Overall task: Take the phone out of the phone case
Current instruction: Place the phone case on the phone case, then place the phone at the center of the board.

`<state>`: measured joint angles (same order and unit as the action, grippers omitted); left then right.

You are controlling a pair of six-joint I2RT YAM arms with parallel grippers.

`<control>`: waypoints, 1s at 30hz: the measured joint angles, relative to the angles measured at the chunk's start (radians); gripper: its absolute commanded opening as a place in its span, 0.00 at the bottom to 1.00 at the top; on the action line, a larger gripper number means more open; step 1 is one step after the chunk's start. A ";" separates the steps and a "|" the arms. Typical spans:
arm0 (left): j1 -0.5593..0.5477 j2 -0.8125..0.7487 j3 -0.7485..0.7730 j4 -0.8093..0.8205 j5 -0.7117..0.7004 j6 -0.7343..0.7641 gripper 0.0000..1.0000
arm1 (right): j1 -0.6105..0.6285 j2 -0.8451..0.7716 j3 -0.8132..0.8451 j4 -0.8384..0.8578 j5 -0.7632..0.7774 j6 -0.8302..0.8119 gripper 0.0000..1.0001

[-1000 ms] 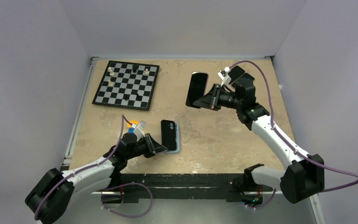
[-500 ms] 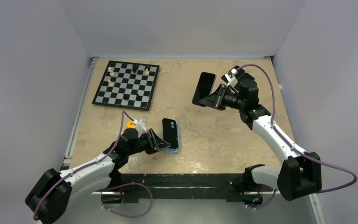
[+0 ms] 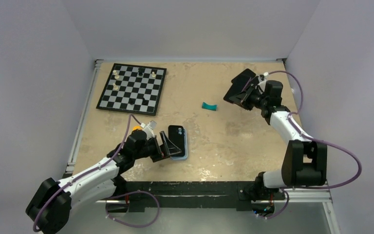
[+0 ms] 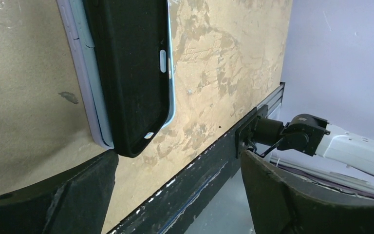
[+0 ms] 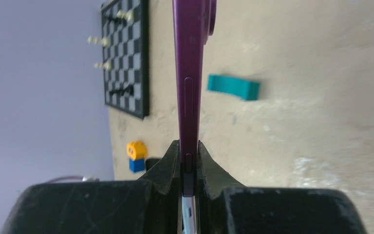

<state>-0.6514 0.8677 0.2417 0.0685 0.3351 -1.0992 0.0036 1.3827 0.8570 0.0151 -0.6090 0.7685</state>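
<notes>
A purple phone [image 5: 190,73], seen edge-on in the right wrist view, is clamped at its lower end by my right gripper [image 5: 189,156]. In the top view that gripper [image 3: 248,96] holds the phone [image 3: 237,87] tilted above the table's far right. The black phone case [image 3: 177,139] lies near the front, on top of a pale blue flat piece [image 3: 184,146]. My left gripper [image 3: 168,146] is open beside the case's near end. In the left wrist view the black case [image 4: 126,73] ends just beyond the left finger, with the gripper [image 4: 175,195] spread wide and nothing between the fingers.
A chessboard [image 3: 132,88] with a few pieces lies at the far left. A teal curved block [image 3: 208,106] sits mid-table, left of the right gripper. A yellow and blue toy brick [image 3: 136,128] stands behind the left wrist. The black front rail [image 4: 214,165] runs close to the case.
My left gripper has opened and let go of the black case. My right arm has swung right with the phone, uncovering the teal block.
</notes>
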 measured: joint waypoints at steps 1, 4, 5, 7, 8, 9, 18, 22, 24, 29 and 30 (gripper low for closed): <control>0.000 0.002 0.008 -0.011 0.002 0.003 1.00 | -0.023 0.014 0.008 -0.001 0.012 -0.003 0.00; 0.000 0.016 0.052 -0.084 0.003 0.019 1.00 | -0.114 0.075 0.041 -0.008 0.060 -0.013 0.00; 0.000 0.018 0.069 -0.110 0.003 0.022 1.00 | -0.137 0.095 0.051 -0.008 0.071 -0.016 0.00; 0.000 0.016 0.100 -0.155 0.002 0.034 1.00 | -0.195 0.145 0.079 -0.010 0.098 -0.024 0.00; 0.000 0.014 0.116 -0.179 0.002 0.040 1.00 | -0.221 0.173 0.096 -0.013 0.108 -0.031 0.00; 0.000 0.012 0.127 -0.198 0.002 0.044 1.00 | -0.245 0.204 0.118 -0.020 0.122 -0.041 0.00; 0.000 -0.042 0.210 -0.405 -0.005 0.115 1.00 | -0.363 0.500 0.370 -0.127 0.159 -0.171 0.07; 0.000 -0.109 0.318 -0.513 -0.036 0.207 1.00 | -0.387 0.612 0.422 -0.143 0.123 -0.193 0.11; 0.000 -0.134 0.385 -0.518 -0.044 0.250 1.00 | -0.393 0.640 0.434 -0.143 0.083 -0.185 0.13; 0.000 -0.150 0.509 -0.498 -0.056 0.327 1.00 | -0.391 0.670 0.483 -0.161 0.056 -0.185 0.24; 0.000 -0.150 0.526 -0.496 -0.060 0.341 1.00 | -0.390 0.674 0.488 -0.162 0.051 -0.183 0.25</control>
<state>-0.6514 0.7177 0.7677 -0.4274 0.2756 -0.7586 -0.3862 2.0571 1.3445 -0.1467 -0.5575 0.5854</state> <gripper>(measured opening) 0.997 0.188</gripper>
